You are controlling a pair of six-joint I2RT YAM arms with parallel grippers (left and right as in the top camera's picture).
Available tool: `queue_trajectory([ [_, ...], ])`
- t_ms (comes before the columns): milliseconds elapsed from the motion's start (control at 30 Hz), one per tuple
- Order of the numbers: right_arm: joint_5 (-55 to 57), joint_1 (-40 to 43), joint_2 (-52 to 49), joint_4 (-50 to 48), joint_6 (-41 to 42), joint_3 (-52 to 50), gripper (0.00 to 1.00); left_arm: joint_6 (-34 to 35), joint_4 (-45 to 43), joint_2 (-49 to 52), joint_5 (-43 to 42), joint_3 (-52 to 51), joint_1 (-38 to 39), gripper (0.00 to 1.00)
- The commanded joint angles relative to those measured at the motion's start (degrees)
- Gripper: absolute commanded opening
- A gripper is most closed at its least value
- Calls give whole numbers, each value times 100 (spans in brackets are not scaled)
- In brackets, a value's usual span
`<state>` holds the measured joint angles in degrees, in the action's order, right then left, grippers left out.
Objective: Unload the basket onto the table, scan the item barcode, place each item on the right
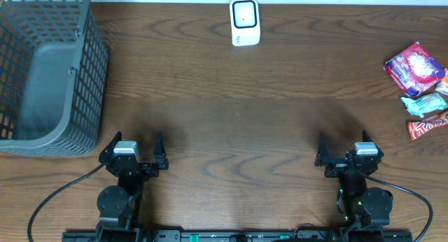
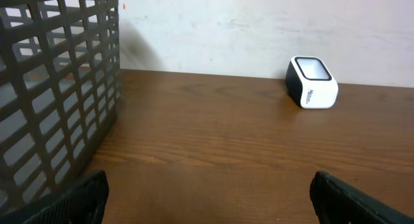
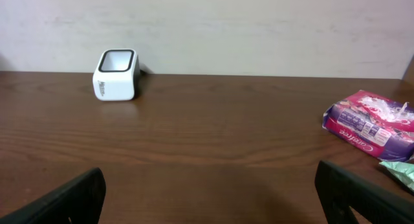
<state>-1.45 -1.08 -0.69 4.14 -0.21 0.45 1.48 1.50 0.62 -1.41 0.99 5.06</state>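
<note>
Gaping wide and empty, our left gripper (image 1: 137, 139) and right gripper (image 1: 343, 139) sit apart. We see the scanner (image 1: 245, 22) far ahead.

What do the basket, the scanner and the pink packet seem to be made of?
Basket: likely moulded plastic, matte grey; its grid of holes is uniform.
Scanner: probably hard plastic, smooth white shell, slight sheen.
Pink packet: seemingly thin plastic film, glossy, crinkled, printed.

The brown wooden surface (image 1: 238, 123) carries a grey mesh basket (image 1: 94, 74) at the far left and a white scanner (image 1: 245, 22) at the far middle. Near its right edge lie a purple packet (image 1: 415, 67), a pale green packet (image 1: 423, 102) and a red bar (image 1: 427, 126), close together.
</note>
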Motion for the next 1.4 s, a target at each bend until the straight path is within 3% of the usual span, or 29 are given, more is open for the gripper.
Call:
queue_trajectory([
  [0, 48, 39, 39, 24, 79, -11, 99, -33, 256, -55, 55, -76, 22, 99],
  [1367, 50, 39, 39, 22, 79, -11, 99, -234, 278, -57, 271, -76, -39, 99],
])
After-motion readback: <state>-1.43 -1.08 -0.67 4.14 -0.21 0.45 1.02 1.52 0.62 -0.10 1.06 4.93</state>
